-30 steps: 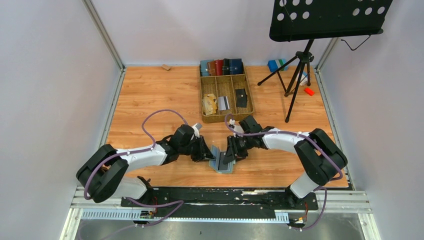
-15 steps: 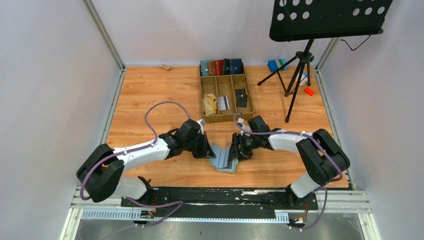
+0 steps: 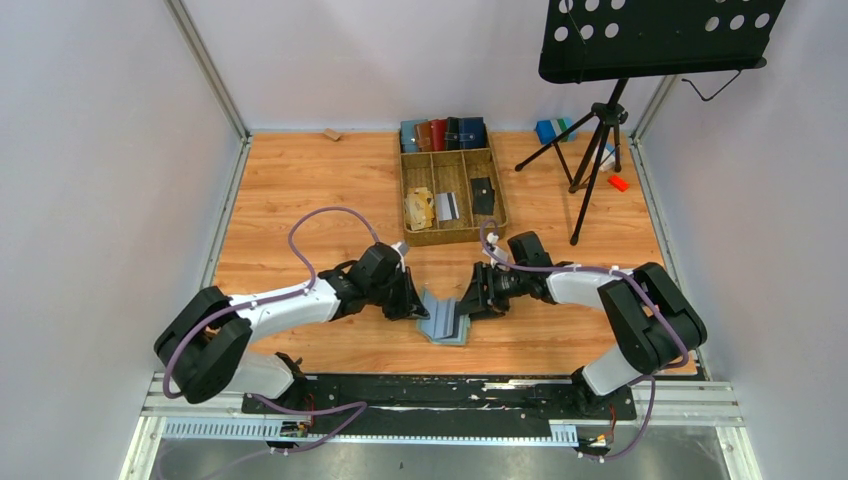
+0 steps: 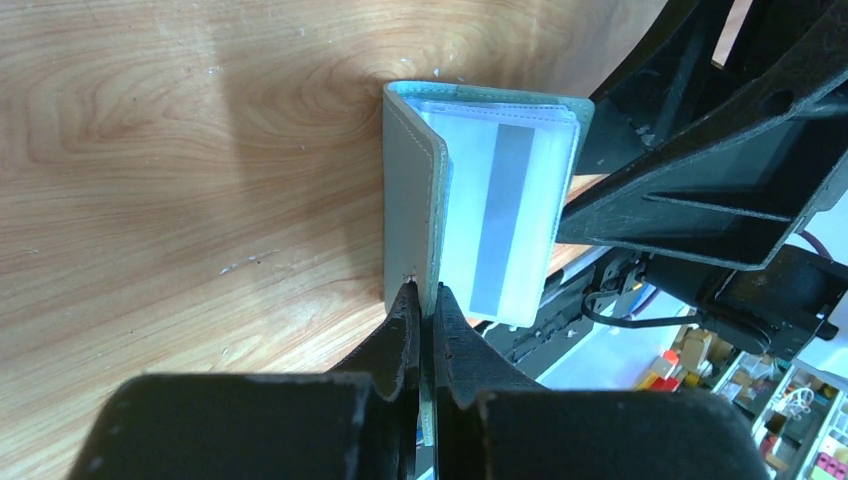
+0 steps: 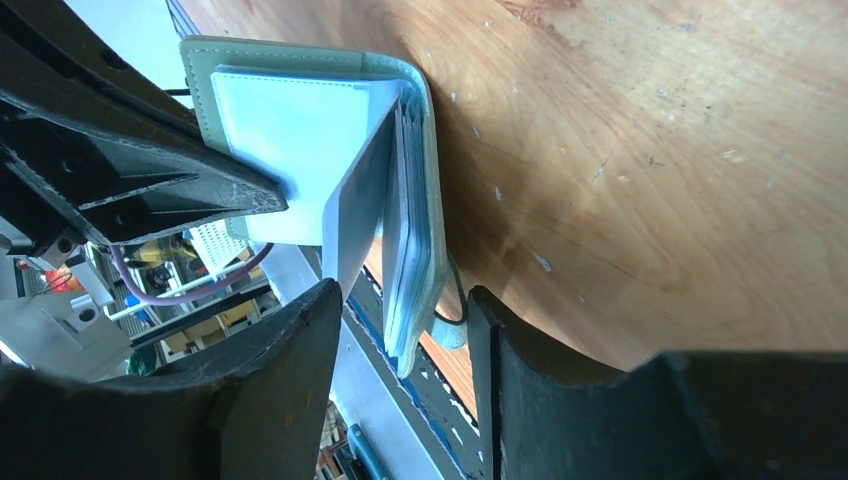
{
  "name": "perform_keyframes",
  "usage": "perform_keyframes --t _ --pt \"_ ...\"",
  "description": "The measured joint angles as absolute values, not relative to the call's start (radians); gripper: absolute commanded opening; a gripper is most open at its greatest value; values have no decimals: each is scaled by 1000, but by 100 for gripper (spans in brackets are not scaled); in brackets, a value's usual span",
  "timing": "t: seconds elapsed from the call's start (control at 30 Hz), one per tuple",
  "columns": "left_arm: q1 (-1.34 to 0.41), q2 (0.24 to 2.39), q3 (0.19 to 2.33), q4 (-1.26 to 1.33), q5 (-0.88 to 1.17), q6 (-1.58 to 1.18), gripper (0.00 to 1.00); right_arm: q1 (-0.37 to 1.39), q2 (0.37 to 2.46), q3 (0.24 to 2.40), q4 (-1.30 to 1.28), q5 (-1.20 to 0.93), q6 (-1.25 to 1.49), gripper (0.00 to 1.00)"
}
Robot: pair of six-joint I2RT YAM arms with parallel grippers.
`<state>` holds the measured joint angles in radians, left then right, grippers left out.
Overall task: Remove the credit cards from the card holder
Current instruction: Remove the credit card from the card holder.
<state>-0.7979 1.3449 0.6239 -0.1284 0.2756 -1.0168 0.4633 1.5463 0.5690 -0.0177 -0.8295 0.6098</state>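
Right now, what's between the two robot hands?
The open green card holder, seen in the top view: the left gripper pinches one cover, the right gripper straddles the other, jaws open.

Pale lilac walls (image 3: pixel 100 150), wood-grain tabletop (image 3: pixel 300 180), black perforated music stand (image 3: pixel 650 38) on tripod

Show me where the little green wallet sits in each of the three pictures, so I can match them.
Top external: card holder low centre, open between left gripper and right gripper.
Left wrist: card holder at centre, one cover pinched by the left gripper.
Right wrist: card holder upper left, its sleeves between the right gripper's open fingers.
Shared landmark: the wooden table beneath it.
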Motion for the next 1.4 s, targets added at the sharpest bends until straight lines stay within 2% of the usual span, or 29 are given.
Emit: perform_keyframes --t 0.13,0.27,0.33,0.43,0.6,0.8,1.0,1.07,1.17,1.23,1.4 --pt "-798 1366 619 -105 288 -1028 0 468 1551 571 -19 -835 609 50" --pt "-798 1394 602 -78 300 -1043 0 498 1565 595 -41 -830 603 36" --pt "-798 1407 595 -73 306 -1048 1 516 1568 612 -52 -828 600 34" --pt "-797 1419 579 -47 315 -1054 6 543 1568 650 -81 -816 593 30" --pt "-797 1415 521 45 323 -1085 15 575 1568 727 -202 -746 546 18" --pt "-798 1383 500 83 335 -1107 24 575 1567 760 -306 -664 499 11" --pt "-799 1328 486 100 324 -1121 26 575 1567 761 -321 -647 486 7" --pt "-799 1299 476 94 311 -1124 33 575 1567 761 -325 -644 485 7" --pt "-799 1248 459 86 292 -1130 50 575 1567 761 -326 -643 484 6" --pt "-799 1224 450 86 284 -1135 56 575 1567 761 -326 -643 484 6" --pt "-799 1214 421 118 283 -1151 57 575 1567 761 -325 -643 484 6"
